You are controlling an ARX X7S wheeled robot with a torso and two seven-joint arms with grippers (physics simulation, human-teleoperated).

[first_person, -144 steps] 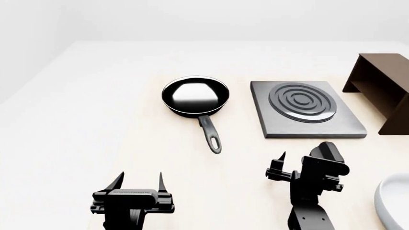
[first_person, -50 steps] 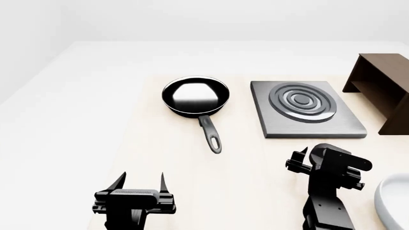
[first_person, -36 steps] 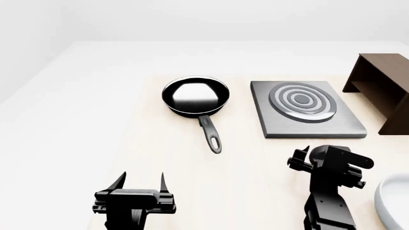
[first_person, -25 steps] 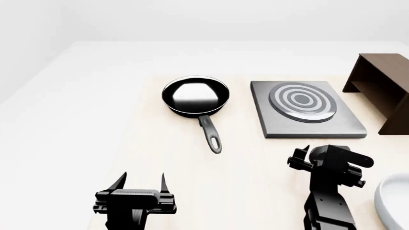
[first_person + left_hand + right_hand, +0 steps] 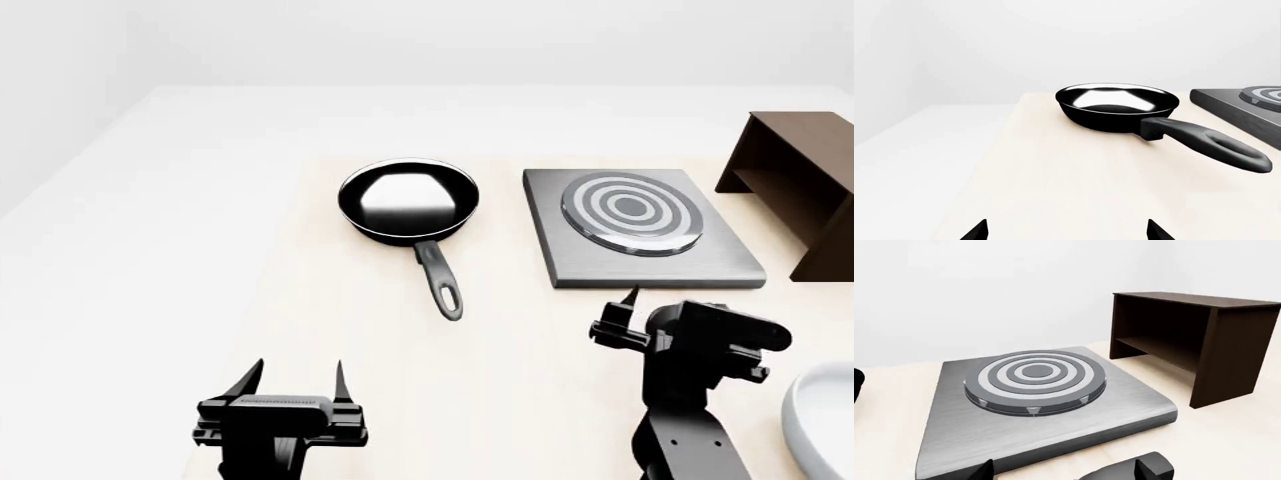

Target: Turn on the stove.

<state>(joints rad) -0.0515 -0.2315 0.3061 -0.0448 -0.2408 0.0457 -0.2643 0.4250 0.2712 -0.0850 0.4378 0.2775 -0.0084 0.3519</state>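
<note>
No text, label, brand, number or sign is being shown legibly in any of the views. Nothing readable is being displayed on the stove (image 5: 642, 227), the frying pan (image 5: 408, 203), the wooden box (image 5: 797, 186) or the tabletop (image 5: 507, 340).

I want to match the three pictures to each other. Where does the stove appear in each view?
Head view: the stove lies right of centre, beyond the right gripper.
Right wrist view: the stove fills the middle, coil rings pale.
Left wrist view: only its corner shows at the right edge.
Shared landmark: the frying pan, seen in the head and left wrist views; the wooden box links head and right wrist views.
</note>
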